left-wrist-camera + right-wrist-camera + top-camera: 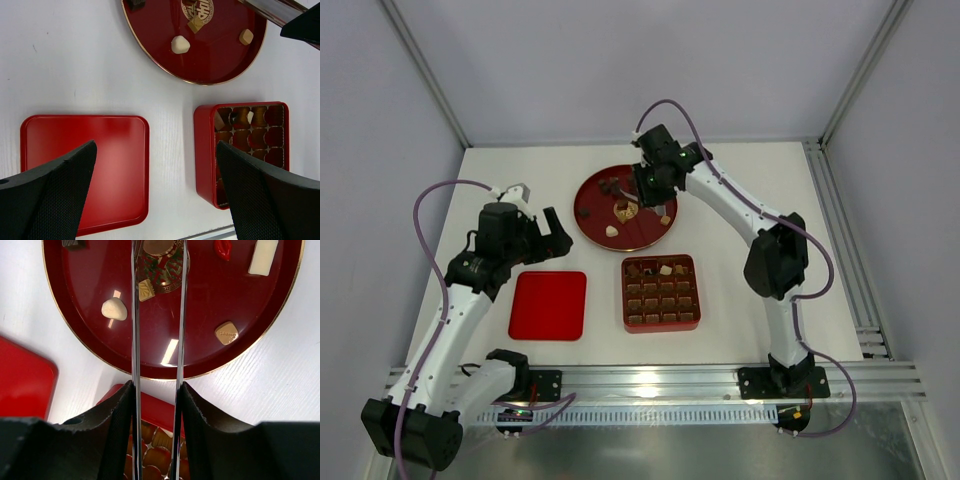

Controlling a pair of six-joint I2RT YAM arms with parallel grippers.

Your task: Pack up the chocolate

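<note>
Several chocolate pieces lie on the round red plate (592, 215): a cream rounded one (114, 309), a light brown square (227, 333), a white bar (263, 256) and a dark piece (73, 243). My right gripper (157, 387) is shut on metal tongs (134, 315). Their two blades stand a little apart and reach over the plate's middle toward a brown piece (157, 246). The square red box (660, 321) with its brown grid holds a few pieces in its far row. My left gripper (156, 147) hangs open and holds nothing, above the table behind the lid, left of the plate.
The flat red lid (548, 305) lies left of the box (202, 150). A red lip-shaped sweet (223, 247) sits on the plate. The aluminium frame rail (670, 378) runs along the table's near edge, with frame posts at the sides.
</note>
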